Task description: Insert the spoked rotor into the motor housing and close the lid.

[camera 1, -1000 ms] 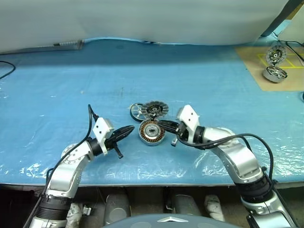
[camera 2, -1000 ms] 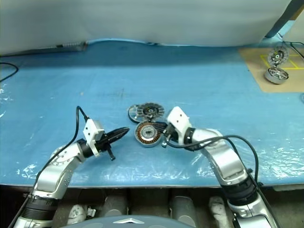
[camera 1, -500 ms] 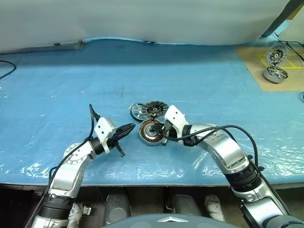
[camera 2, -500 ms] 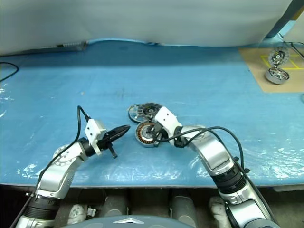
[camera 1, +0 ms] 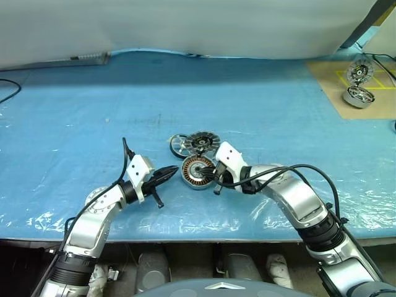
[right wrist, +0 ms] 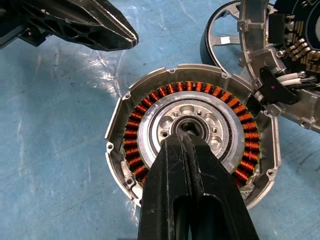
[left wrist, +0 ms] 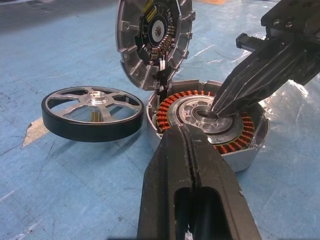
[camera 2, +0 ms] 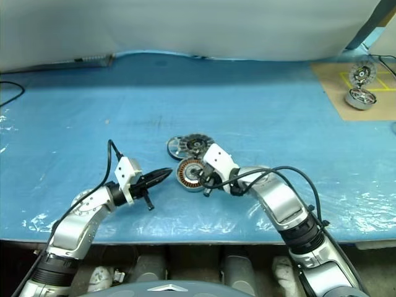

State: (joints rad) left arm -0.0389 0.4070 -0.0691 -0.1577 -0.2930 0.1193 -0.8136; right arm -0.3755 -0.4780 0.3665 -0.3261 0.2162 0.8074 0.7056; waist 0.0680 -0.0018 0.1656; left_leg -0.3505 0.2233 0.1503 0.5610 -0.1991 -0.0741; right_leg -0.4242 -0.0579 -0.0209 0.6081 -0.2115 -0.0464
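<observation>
Right gripper (right wrist: 186,136), closed and empty, presses into motor housing (right wrist: 192,132) hub, probably steadying it; left gripper (left wrist: 187,137) closed alongside

Beside the two tools (camera 1: 175,168) (camera 1: 209,172) lie one motor housing (camera 1: 197,171), one spoked rotor (camera 1: 179,144) and one lid (camera 1: 203,141). Two more motor parts (camera 1: 359,70) (camera 1: 358,96) sit well apart from them on the counter's (camera 1: 93,111) cardboard sheet (camera 1: 334,86)

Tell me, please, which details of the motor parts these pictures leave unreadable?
- Spoked rotor: far rim in the right wrist view hidden behind the lid.
- Motor housing: whether the right claw touches its hub; the tip hides it.
- Two parts on the brown mat: too small, head views.
</observation>
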